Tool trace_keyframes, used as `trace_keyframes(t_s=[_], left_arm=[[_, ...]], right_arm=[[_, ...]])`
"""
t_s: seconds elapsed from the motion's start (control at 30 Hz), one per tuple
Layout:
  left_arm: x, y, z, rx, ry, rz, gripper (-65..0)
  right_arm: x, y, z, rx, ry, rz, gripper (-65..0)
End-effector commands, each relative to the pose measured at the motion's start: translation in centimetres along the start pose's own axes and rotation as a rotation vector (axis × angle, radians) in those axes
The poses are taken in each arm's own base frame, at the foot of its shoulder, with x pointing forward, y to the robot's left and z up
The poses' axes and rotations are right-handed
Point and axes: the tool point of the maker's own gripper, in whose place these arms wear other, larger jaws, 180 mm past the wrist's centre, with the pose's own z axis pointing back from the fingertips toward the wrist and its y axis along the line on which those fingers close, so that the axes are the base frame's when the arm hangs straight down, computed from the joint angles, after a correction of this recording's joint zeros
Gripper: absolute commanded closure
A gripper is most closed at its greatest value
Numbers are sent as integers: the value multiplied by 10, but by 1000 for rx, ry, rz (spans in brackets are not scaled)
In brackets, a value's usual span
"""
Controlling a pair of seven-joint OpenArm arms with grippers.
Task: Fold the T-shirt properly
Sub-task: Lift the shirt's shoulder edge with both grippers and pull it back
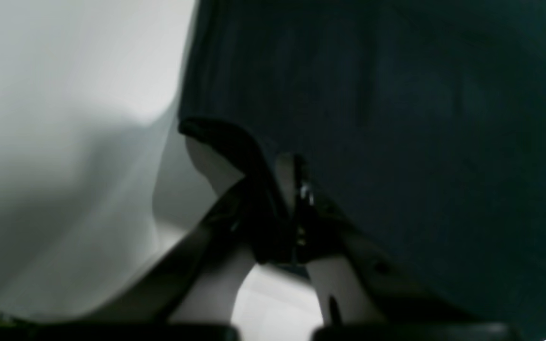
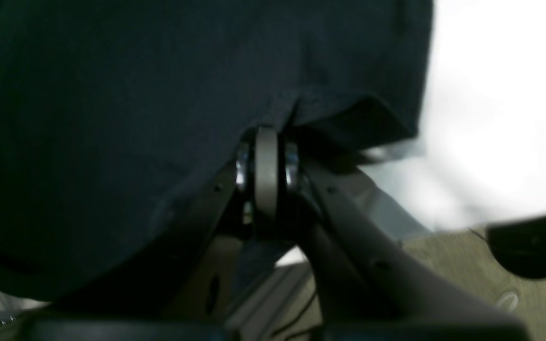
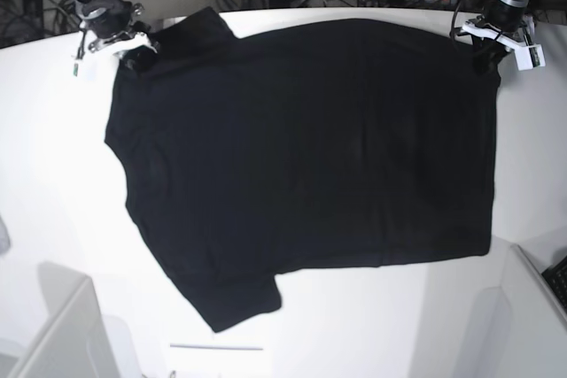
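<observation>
- I see the T-shirt partly on the white table, its far side held up, plain black side up.
- My left gripper is pressed together on the shirt's edge, at the far corner.
- My right gripper pinches the shirt's edge near a sleeve at the other far corner.

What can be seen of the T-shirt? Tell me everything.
The T-shirt is plain black cloth, short-sleeved, partly on the white table with its far side held up, no print showing. Sleeves lie at the base view's left, hem at its right. The right gripper pinches the far left corner and the left gripper the far right hem corner, both shut on cloth.
</observation>
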Motion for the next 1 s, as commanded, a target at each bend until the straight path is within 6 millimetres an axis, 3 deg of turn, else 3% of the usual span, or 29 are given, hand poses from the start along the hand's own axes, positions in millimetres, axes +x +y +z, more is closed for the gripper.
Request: trace_keyframes(t_s=[0.0, 0.2, 0.53, 0.9, 0.97], left_arm=[[17, -3, 0, -11, -51, -16, 0], [19, -1, -12, 14, -3, 14, 0], [43, 4, -24, 64, -64, 70, 0], [58, 7, -31, 86, -106, 105, 0], [54, 10, -34, 93, -95, 117, 0]], right_arm=[[13, 6, 2, 19, -42, 18, 0], [37, 19, -6, 54, -95, 35, 0], [73, 55, -23, 139, -75, 67, 0], [92, 67, -47, 172, -51, 53, 0], [95, 68, -52, 174, -49, 45, 0]])
